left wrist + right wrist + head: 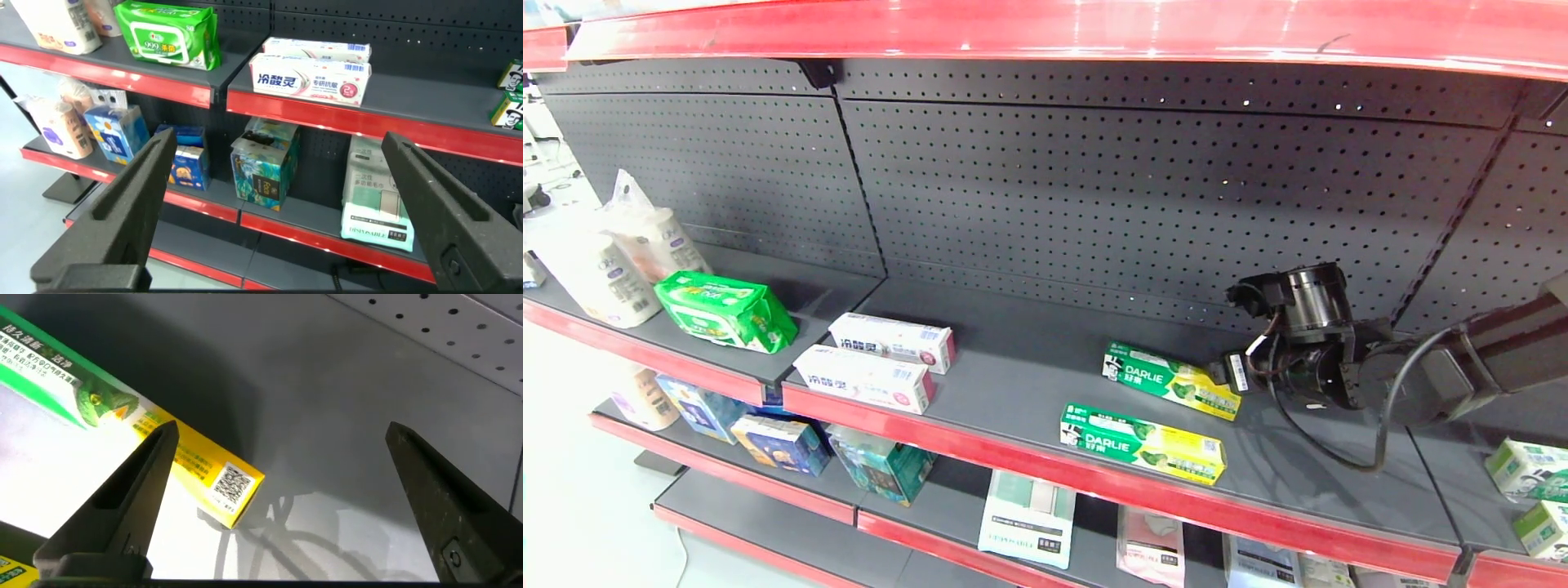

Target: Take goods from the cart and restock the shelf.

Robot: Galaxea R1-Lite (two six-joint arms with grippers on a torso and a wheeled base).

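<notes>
Two green and yellow toothpaste boxes lie on the dark middle shelf [1029, 359], one near the front edge [1143, 443] and one behind it [1172, 380]. My right gripper [1232, 371] is over the shelf at the right end of the rear box. In the right wrist view it is open [282, 433], with the yellow end of that box [214, 483] lying on the board just inside one finger [122, 506], untouched. My left gripper [279, 137] is open and empty, out in front of the shelf unit, facing the lower boards.
Two white toothpaste boxes [874, 366] lie left of centre, a green wipes pack [727, 310] and pale bottles [600, 269] further left. Small green cartons [1531, 482] stand at the far right. Lower boards hold tissue boxes [263, 167] and packets [377, 204]. A pegboard wall [1143, 188] backs the shelf.
</notes>
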